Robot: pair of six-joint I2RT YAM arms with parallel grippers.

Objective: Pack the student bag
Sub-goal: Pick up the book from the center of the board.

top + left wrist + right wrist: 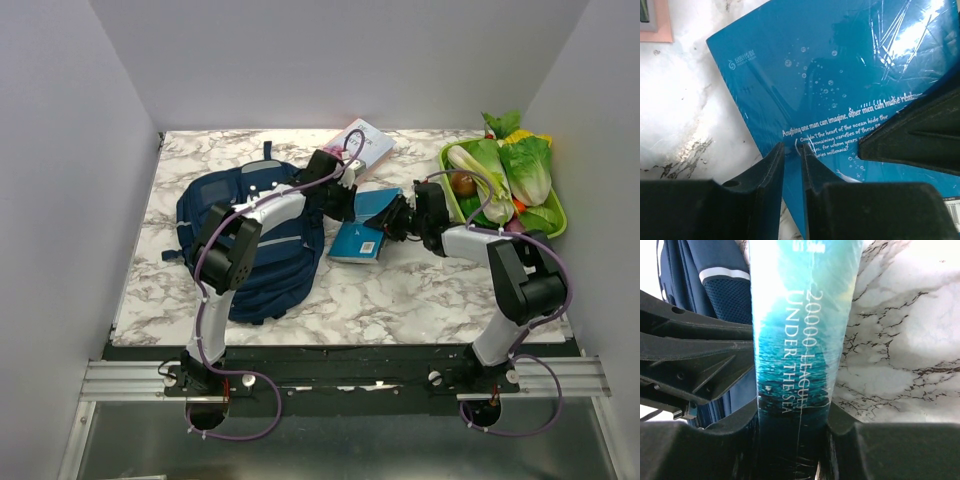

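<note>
The student bag (255, 240), a large navy backpack, lies flat on the left of the marble table; its navy side also shows in the right wrist view (705, 270). A teal book (362, 238), "20000 Leagues Under the Sea", sits just right of the bag. My right gripper (395, 222) is shut on its spine (800, 315), one finger on each side (792, 415). My left gripper (345, 200) is at the book's far left corner, its fingers (791, 147) nearly together over the back cover (830, 75), a thin slit between them. I cannot tell whether it touches the book.
A white and pink book (365, 140) lies at the back, behind the left gripper. A green tray (555, 225) of vegetables stands at the right rear. White walls close in the table on three sides.
</note>
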